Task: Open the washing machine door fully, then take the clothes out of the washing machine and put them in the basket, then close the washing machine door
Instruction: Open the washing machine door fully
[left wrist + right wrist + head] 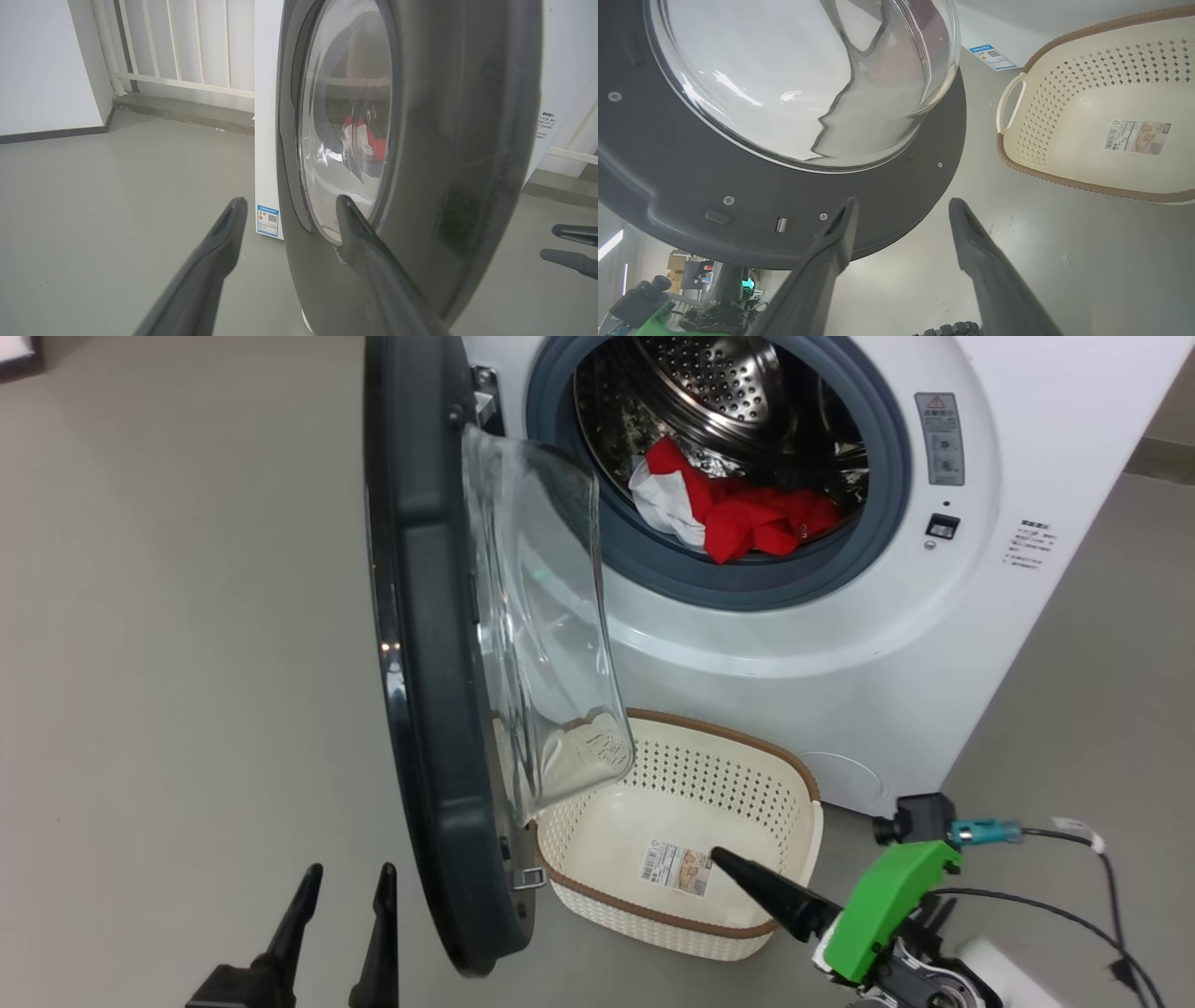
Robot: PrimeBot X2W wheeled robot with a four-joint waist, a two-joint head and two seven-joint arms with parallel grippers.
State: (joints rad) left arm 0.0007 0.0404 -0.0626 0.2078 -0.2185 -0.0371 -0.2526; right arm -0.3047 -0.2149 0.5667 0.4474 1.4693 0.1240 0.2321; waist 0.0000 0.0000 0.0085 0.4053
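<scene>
Both my left fingers [215,261] and right fingers [985,266] are wide open, holding nothing. The washing machine door [458,140] stands just beside my left ones.

Grey floor [187,616], wht railing [187,84]

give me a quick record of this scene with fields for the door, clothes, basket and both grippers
washing machine door: open, swung out on the left of the washing machine
clothes: red and white, lying in the drum, not yet out
basket: on the floor before the machine, empty apart from a paper label
left gripper: open, empty, at the door's outer side
right gripper: open, empty, fingers near basket and door
</scene>
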